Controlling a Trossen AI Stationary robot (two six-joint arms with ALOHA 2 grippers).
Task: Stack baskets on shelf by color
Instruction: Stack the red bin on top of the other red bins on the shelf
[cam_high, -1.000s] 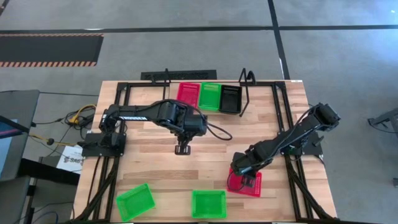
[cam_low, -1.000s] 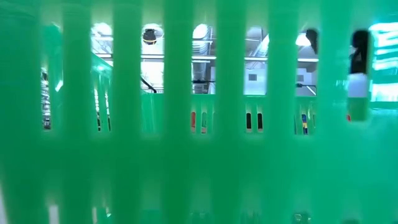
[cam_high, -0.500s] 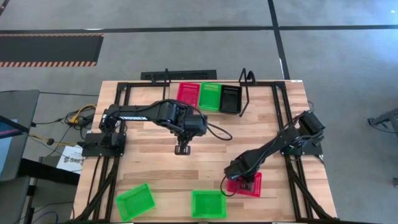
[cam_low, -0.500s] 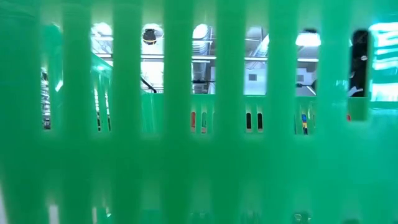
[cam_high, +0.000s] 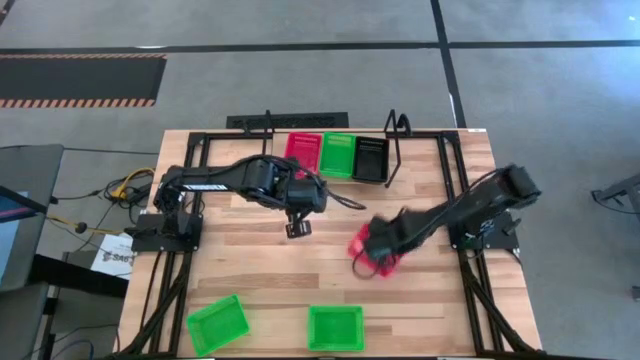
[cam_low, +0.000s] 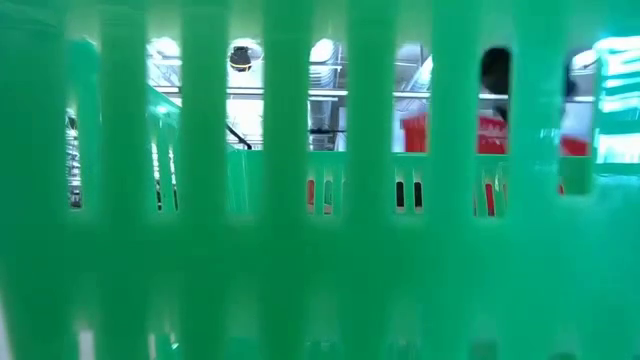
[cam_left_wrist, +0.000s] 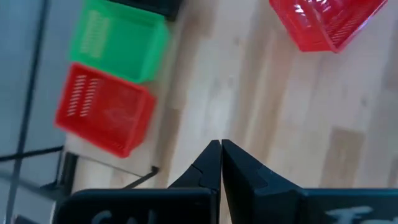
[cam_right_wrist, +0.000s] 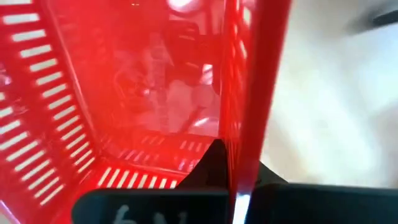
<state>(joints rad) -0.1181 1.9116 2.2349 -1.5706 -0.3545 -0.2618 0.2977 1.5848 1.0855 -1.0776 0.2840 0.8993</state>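
1. The right gripper (cam_high: 365, 262) has its two dark fingers clamped on the wall of a red plastic mesh basket (cam_high: 372, 248); seen from above, that basket sits tilted between the shelf and the table's near edge, off to the right of the shelf's middle.
2. In the right wrist view the red plastic mesh basket (cam_right_wrist: 112, 93) fills the picture, one slatted side wall running between the fingers (cam_right_wrist: 211, 163).
3. The landmark is the shelf (cam_high: 338, 178), a narrow light wood board between two black wire loop uprights at the far edge of the wood-plank table (cam_high: 250, 270).
4. On the shelf stand three baskets side by side: a red one (cam_high: 301, 151) at its left end, a bright green one (cam_high: 337, 155) in the middle and a black one (cam_high: 371, 159) at its right end.
5. The left gripper (cam_high: 297, 229) hangs over bare table just in front of the shelf's left half, its fingers pressed together on nothing.
6. Two more bright green mesh baskets lie well away from the shelf at the table's near edge: one (cam_high: 217, 323) toward the left corner, one (cam_high: 335, 327) near the middle.
7. The low view is almost filled by a green slatted wall (cam_low: 300, 250) right at the lens; red plastic (cam_low: 490, 132) shows through its gaps.
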